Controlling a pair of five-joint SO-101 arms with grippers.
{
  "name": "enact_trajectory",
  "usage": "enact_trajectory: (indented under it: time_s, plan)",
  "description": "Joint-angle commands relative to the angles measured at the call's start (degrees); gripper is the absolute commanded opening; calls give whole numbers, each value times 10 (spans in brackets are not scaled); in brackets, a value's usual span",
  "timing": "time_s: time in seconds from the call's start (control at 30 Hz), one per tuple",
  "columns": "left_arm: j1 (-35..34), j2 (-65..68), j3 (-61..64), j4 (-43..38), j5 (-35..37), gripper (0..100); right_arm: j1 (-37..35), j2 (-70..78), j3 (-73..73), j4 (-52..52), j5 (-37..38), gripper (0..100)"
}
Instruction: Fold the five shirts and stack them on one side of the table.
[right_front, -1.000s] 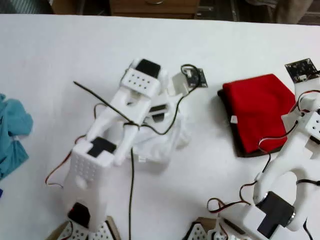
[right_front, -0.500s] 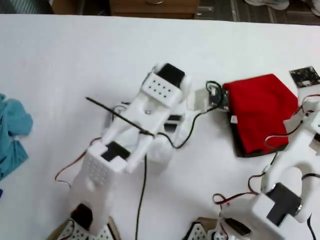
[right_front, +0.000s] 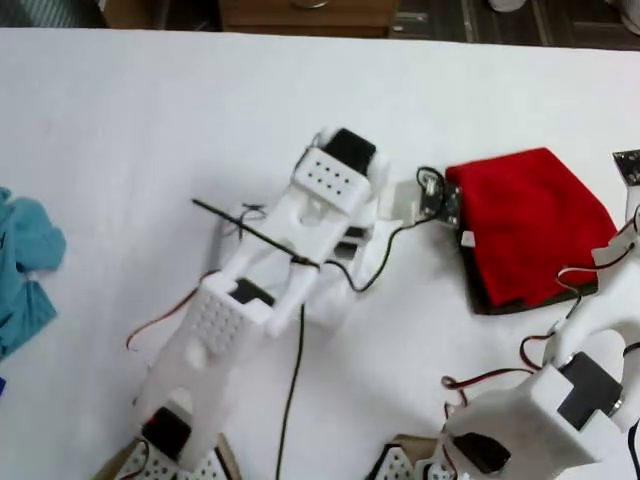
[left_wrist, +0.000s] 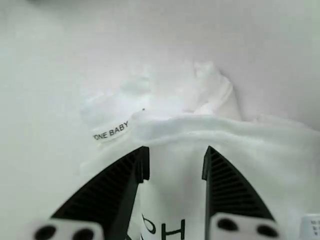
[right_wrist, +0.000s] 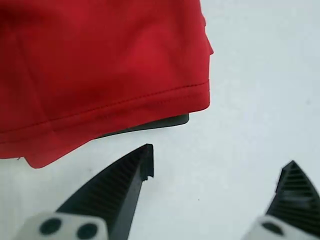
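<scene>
Left gripper (left_wrist: 175, 162) hangs open over the crumpled white shirt (left_wrist: 200, 100), neck label (left_wrist: 111, 132) showing; right gripper (right_wrist: 220, 170), jaws wide, hangs beside the folded red shirt (right_wrist: 100, 55) atop a dark shirt (right_wrist: 150, 124).

Far table (right_front: 200, 90) strip open; red shirt stack (right_front: 525, 220) blocks right, teal shirt (right_front: 25, 265) left edge, left arm (right_front: 260, 300) over white shirt (left_wrist: 175, 137) mid-table.

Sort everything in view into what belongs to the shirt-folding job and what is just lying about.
Belongs to the job:
white shirt, under the left arm's open jaws
red shirt, folded on a dark shirt
teal shirt, at the table edge

Just there:
wooden cabinet behind the table
</scene>
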Motion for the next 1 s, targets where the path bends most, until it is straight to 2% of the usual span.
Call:
enact_trajectory:
  time_s: [0.0, 0.23, 0.5, 0.7, 0.77, 0.83, 0.97]
  plan:
    - [-1, -6, -41, 13, -4, 199, 0, -5, -28, -6, 1, 387]
    - [-13, 39, -29, -26, -4, 199, 3, -3, -40, -6, 1, 387]
    - [-26, 86, -30, -32, -5, 196, 0, -3, -40, -3, 1, 387]
    - [-40, 80, -32, -52, -4, 45, 0, -3, -39, -2, 0, 387]
    - [-42, 75, -59, -41, -3, 24, 2, -3, -39, -2, 1, 387]
    - [-42, 73, -88, -30, 4, 44, 2, -3, -39, -2, 1, 387]
    - [-43, 73, -124, -11, 5, 169, 0, -3, -39, -2, 0, 387]
